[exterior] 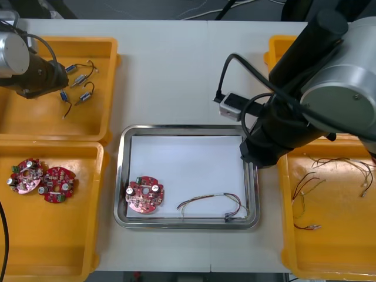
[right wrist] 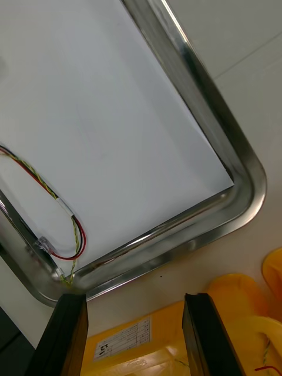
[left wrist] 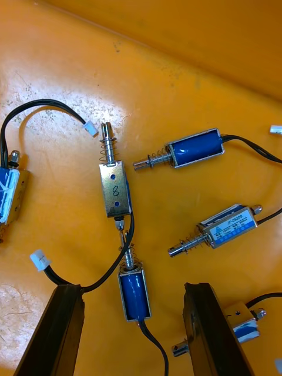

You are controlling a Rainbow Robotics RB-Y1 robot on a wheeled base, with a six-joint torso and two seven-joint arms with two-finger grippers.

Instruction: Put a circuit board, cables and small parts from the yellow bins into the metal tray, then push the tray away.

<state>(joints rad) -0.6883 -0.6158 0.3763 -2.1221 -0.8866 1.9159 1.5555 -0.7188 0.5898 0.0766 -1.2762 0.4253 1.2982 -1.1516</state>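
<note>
One board (exterior: 145, 195) and one cable (exterior: 214, 202) lie in the tray (exterior: 120, 176) | left gripper (left wrist: 132, 288) fingers apart over small metal parts (left wrist: 113, 188) (far left bin (exterior: 35, 120)) | right gripper (right wrist: 132, 296) fingers apart above tray's right rim

The metal tray's (exterior: 120, 176) far half lies bare and open from the left; along its near edge a circuit board (exterior: 144, 194) and a red and yellow cable (exterior: 214, 202) take the floor; the right gripper (right wrist: 135, 296) hangs by the right rim, blocking that side; in the far left bin (exterior: 35, 117), small metal parts (left wrist: 114, 188) and their wires crowd round the left gripper (left wrist: 132, 288).
</note>
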